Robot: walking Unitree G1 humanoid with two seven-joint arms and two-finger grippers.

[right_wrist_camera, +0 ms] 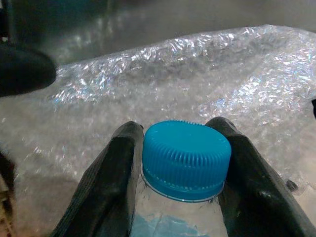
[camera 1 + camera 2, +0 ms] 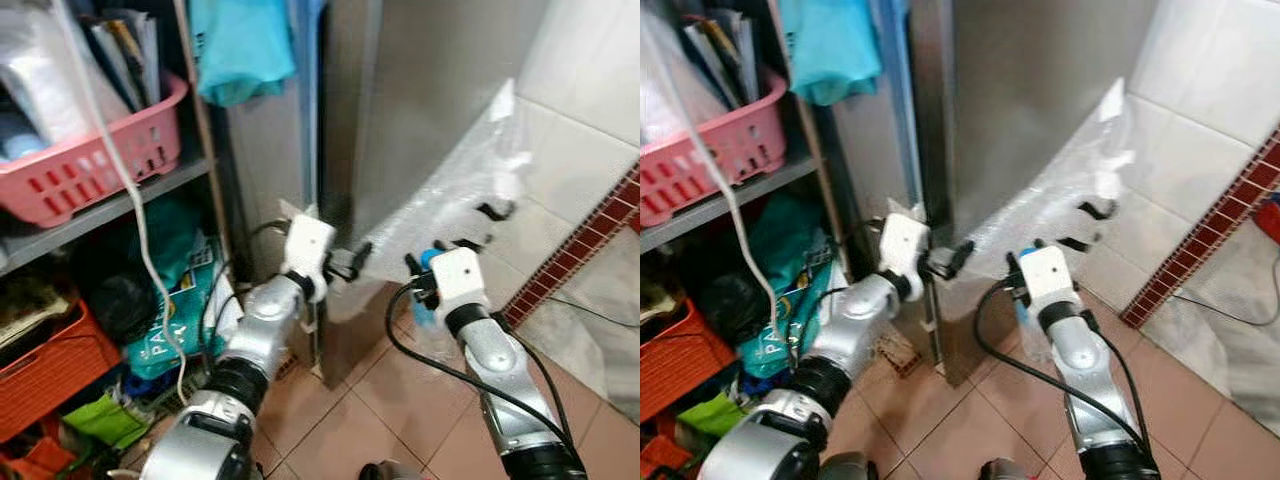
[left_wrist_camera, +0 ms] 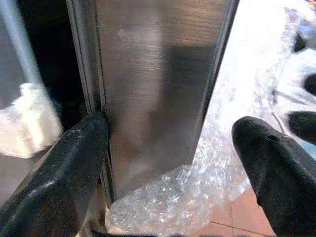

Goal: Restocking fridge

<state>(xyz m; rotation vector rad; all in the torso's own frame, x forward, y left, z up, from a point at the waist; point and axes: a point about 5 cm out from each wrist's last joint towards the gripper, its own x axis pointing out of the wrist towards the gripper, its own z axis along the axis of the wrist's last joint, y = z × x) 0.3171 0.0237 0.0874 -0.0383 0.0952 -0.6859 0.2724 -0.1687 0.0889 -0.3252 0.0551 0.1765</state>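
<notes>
1. Left eye view: the robot stands in front of a tall steel fridge (image 2: 440,90). Its door is shut.
2. The left gripper (image 2: 352,262) is up at the door's edge, near the middle of the picture. Its two fingers (image 3: 64,173) are spread wide apart and hold nothing. One finger touches the door's edge.
3. The right gripper (image 1: 180,163) is at about 3 o'clock from the left one, close by. Its fingers squeeze the neck of a bottle (image 1: 186,158), just under the blue cap.
4. The bottle (image 2: 428,290) hangs low in front of the fridge, above the floor (image 2: 380,400).
5. Bubble wrap (image 2: 450,190) leans on the fridge, behind the bottle.
6. At 9 o'clock stands a shelf (image 2: 110,205) with a pink basket (image 2: 90,160). A white cord (image 2: 130,190) hangs in front of it.
7. A blue cloth (image 2: 240,45) hangs at 11 o'clock.
</notes>
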